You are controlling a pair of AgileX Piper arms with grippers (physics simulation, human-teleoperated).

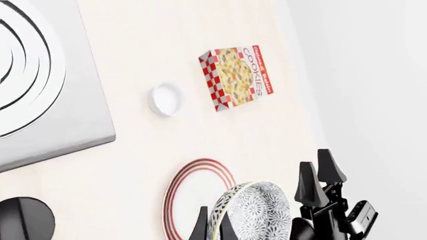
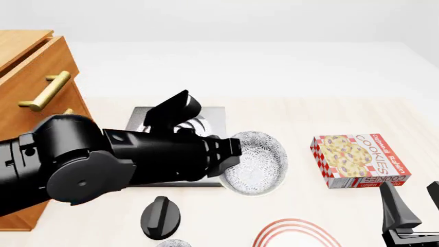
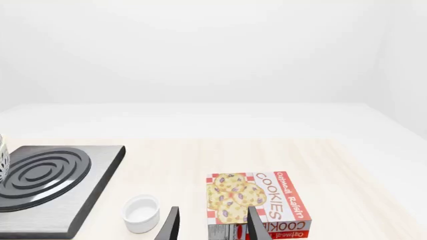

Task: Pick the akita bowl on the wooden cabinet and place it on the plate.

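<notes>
Pale wood is seen across the table point(image 2: 357, 116), with a plain white wall behind it. At the front view's 9 to 10 o'clock edge stands the cabinet point(image 2: 28, 82), with a brass handle on its drawer front.

The bowl point(image 2: 259, 162) is held clear of the table by the left gripper point(image 2: 230, 157), near the middle of the front view. It is tipped on its side, so that its mouth faces roughly toward 3 o'clock and toward the camera, and its axis lies close to level. The jaws are clamped on the bowl's rim at its 9 o'clock side, one finger inside and one outside. In the left wrist view the bowl point(image 1: 257, 210) is seen broad and round, with only its rim between the two dark fingers, with the plate point(image 1: 193, 197) directly beyond it on the table.

Only a red-ringed arc of the plate point(image 2: 295, 231) is shown in the front view, at 6 o'clock, below the bowl and well apart from it. The plate is not shown in the right wrist view.

The stove plate point(image 2: 205, 116) lies behind the left arm, and a black knob point(image 2: 160, 216) lies at 7 o'clock. The small cup point(image 1: 165, 99) is shown by both wrist views, between the stove plate and the cookie box point(image 2: 360, 159), but is hidden in the front view.

The right gripper point(image 2: 412, 208) rests at the 5 o'clock corner, its jaws apart around nothing, pointing toward the cookie box.
</notes>
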